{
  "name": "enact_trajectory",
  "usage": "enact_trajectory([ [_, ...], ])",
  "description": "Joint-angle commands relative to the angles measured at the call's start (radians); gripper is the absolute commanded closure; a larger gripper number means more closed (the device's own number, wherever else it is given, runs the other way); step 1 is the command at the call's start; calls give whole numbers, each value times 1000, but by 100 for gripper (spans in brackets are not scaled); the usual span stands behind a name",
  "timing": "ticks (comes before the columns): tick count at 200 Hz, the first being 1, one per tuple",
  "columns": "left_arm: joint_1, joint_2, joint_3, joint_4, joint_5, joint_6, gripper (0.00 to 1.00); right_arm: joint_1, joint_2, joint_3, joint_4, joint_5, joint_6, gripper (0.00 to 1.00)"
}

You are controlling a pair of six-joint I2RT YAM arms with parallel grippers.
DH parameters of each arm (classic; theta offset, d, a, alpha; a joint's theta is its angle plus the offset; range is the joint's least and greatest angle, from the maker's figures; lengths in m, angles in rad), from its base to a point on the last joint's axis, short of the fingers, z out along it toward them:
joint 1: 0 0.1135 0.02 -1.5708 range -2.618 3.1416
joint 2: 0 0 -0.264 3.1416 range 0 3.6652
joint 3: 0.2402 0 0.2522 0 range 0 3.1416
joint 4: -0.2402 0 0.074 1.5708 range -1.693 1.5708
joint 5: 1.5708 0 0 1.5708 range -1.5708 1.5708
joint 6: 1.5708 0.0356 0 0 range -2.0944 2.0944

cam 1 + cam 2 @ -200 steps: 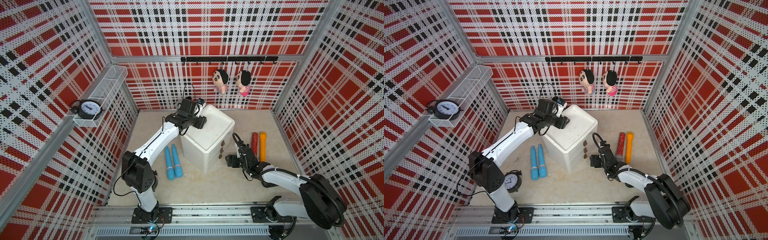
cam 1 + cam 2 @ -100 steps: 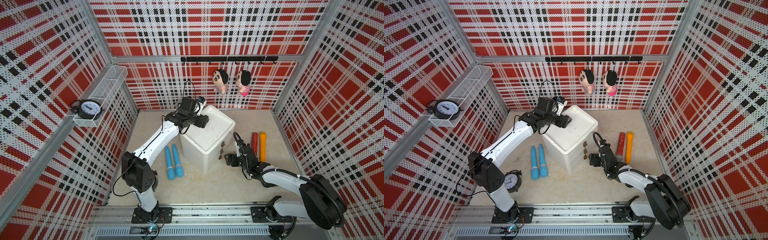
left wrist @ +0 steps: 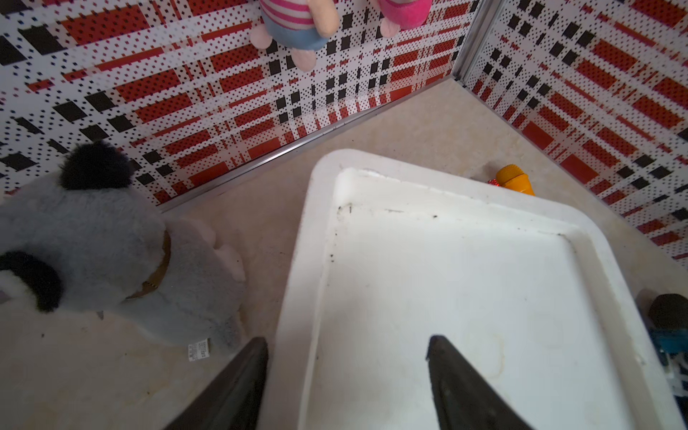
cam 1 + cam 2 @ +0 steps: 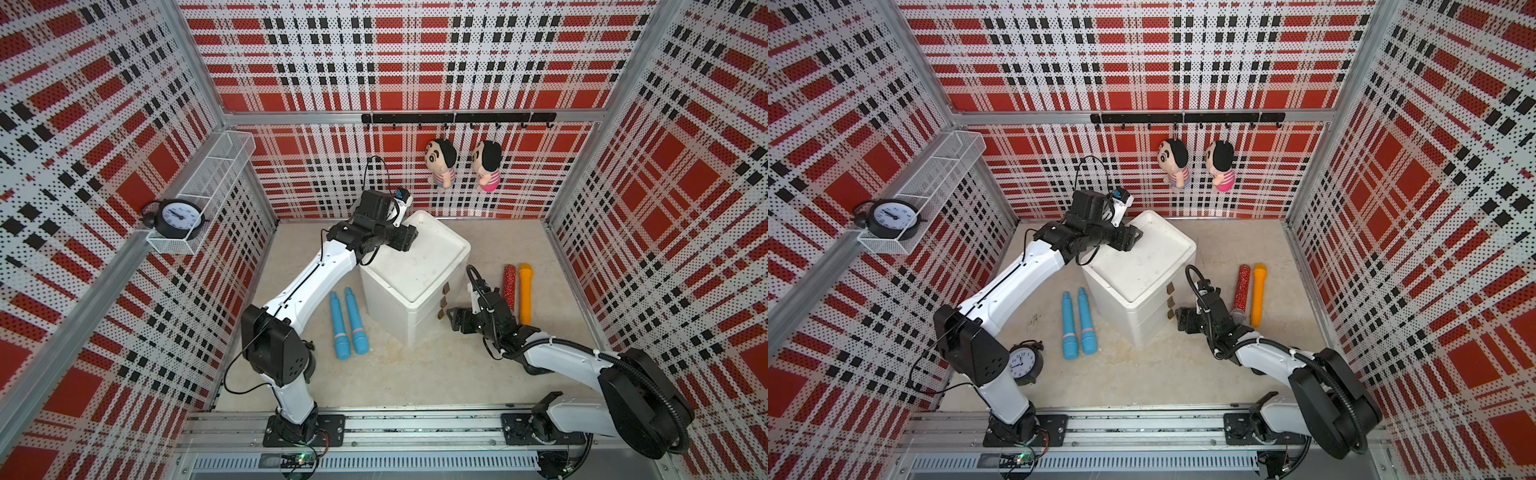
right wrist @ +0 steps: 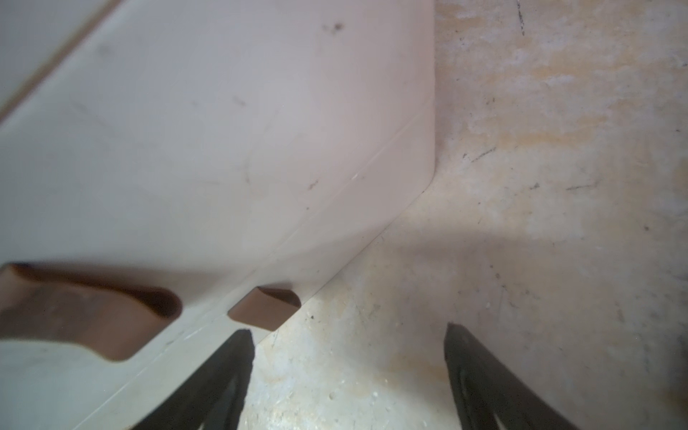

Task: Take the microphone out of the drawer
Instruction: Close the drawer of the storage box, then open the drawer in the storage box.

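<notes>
Fingers [image 5: 223,379] of the right gripper [image 4: 451,319] stand apart with only bare tabletop [image 5: 521,186] between them. One tip sits just short of the lowest brown pull tab [image 5: 264,307] on the white three-drawer cabinet [image 4: 415,266], centre of a top view. The left gripper [image 3: 346,340] is spread too, straddling the rim at the cabinet top's upper-left corner and holding nothing. Whether it presses down we cannot tell.

All three drawers look shut, so the microphone is hidden inside; which drawer, we cannot tell. Its heading and long axis cannot be read either. We guess it lies flat along the drawer.

Going by the pair of blue microphones [image 4: 355,324] and the orange microphone [image 4: 525,295] lying loose, we expect it to be light, rigid, smooth plastic that rolls easily. We would take it at mid-handle, fingers square to its length and clear of the head.
</notes>
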Motion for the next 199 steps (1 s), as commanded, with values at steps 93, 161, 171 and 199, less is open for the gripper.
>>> enact_trajectory([
  [93, 10, -31, -58, 3, 7, 7, 72, 34, 85, -124, 322, -41, 17, 23],
  [161, 16, -35, -91, 14, -5, 3, 100, 39, 191, -185, 537, -96, -3, 33],
  [171, 16, -35, -93, 16, -6, 3, 100, 39, 200, -184, 537, -86, -17, 33],
  [199, 16, -41, -101, 18, -19, 12, 100, 38, 197, -194, 545, -54, -71, 34],
])
